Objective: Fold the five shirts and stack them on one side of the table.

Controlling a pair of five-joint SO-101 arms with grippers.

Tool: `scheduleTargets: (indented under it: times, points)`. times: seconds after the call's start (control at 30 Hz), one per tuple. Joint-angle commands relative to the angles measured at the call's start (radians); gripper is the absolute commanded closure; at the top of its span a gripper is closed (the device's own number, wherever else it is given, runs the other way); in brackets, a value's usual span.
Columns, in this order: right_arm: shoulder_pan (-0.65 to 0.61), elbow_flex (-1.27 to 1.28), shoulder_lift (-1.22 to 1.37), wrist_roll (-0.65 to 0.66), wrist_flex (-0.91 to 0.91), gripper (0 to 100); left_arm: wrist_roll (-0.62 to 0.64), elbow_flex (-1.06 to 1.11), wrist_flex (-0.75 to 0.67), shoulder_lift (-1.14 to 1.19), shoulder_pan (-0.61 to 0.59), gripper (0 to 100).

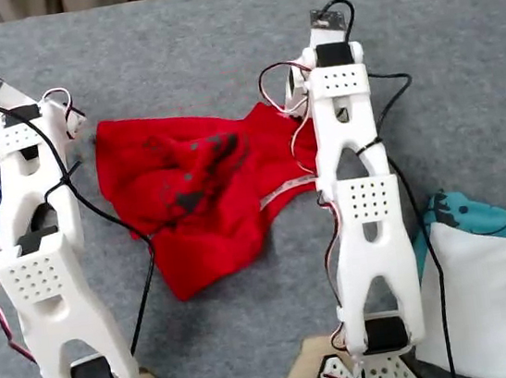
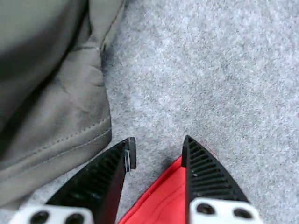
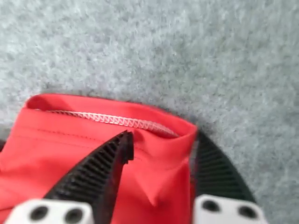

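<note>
Right gripper (image 3: 161, 142) is closing on the red shirt (image 1: 198, 196) hem, left gripper (image 2: 159, 147) is sitting spread over its other edge (grey shirt (image 2: 51, 93) lying just beside).

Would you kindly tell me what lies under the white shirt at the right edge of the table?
A teal shirt with dark print pokes out beneath the white shirt along its far edge. Its remainder, and anything else underneath, is covered.

High view overhead, looking down on table (image 1: 456, 32); both wrist views close-up, sharing red shirt (image 1: 188, 188).
</note>
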Motion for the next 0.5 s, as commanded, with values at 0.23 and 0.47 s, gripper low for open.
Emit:
scheduleTargets:
  times: [0.23,0.47]
  points:
    - [-0.01,-0.053,-0.042,0.0,0.003,87.1,0.002,-0.003,-0.014,-0.015,0.009,83]
    - [-0.008,-0.102,-0.041,-0.003,0.011,87.4,0.002,-0.003,-0.014,-0.015,0.009,83]
